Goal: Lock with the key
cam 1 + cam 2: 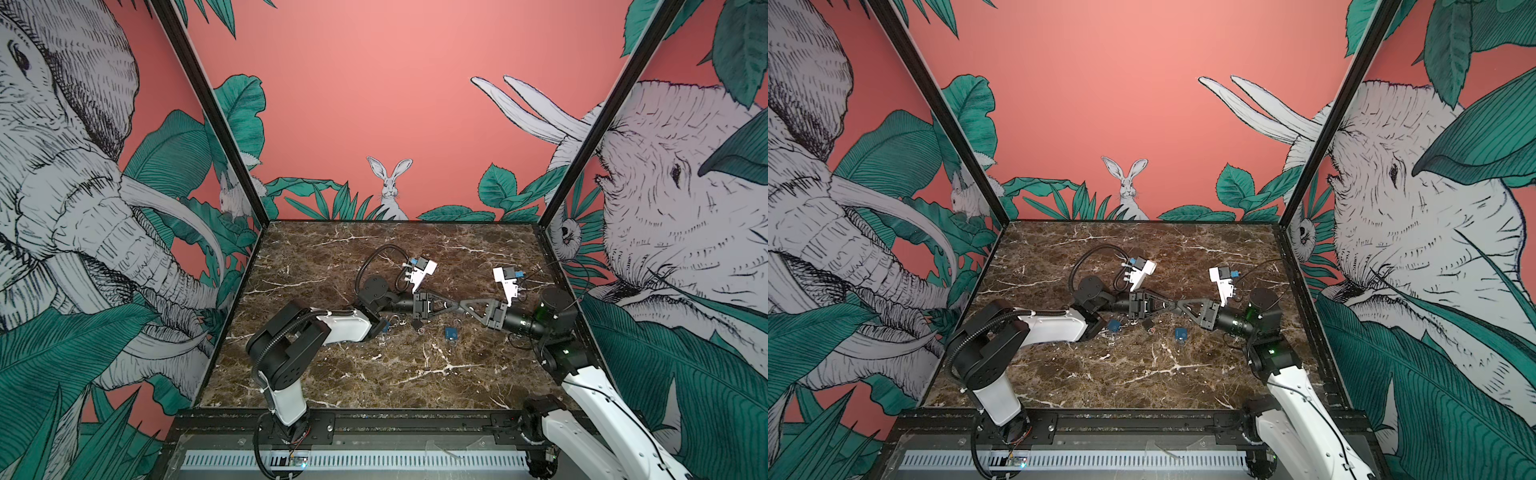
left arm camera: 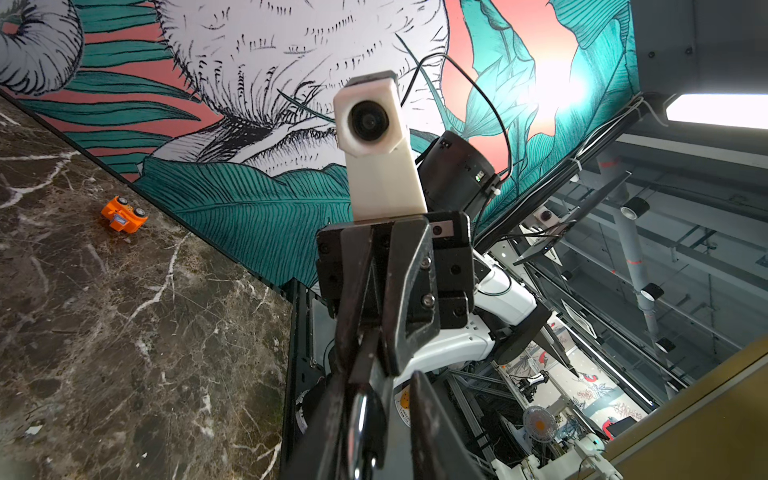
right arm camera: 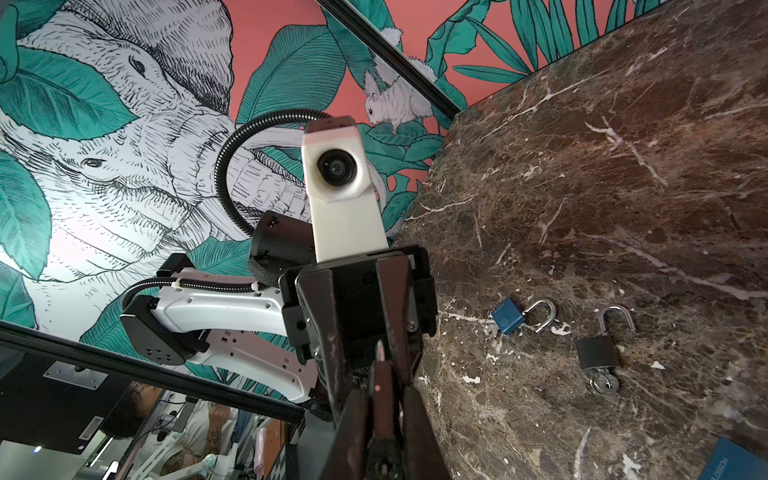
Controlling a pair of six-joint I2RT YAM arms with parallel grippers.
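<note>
In both top views my left gripper (image 1: 452,306) and right gripper (image 1: 464,306) meet tip to tip above the middle of the marble table (image 1: 374,382). In the left wrist view the shiny tip of the key in my right gripper sits between my left gripper's (image 2: 380,374) jaws. They stand a little open, with a gap on one side. In the right wrist view my right gripper (image 3: 382,390) is shut on a thin dark key (image 3: 382,399), whose metal tip (image 3: 379,351) points into the left jaws.
A black padlock (image 3: 596,353) with open shackle and key ring (image 3: 602,382) lies under the grippers. Beside it lie a blue padlock (image 3: 509,320) with open shackle and another blue lock (image 1: 451,332). An orange toy car (image 2: 124,214) rests by the wall.
</note>
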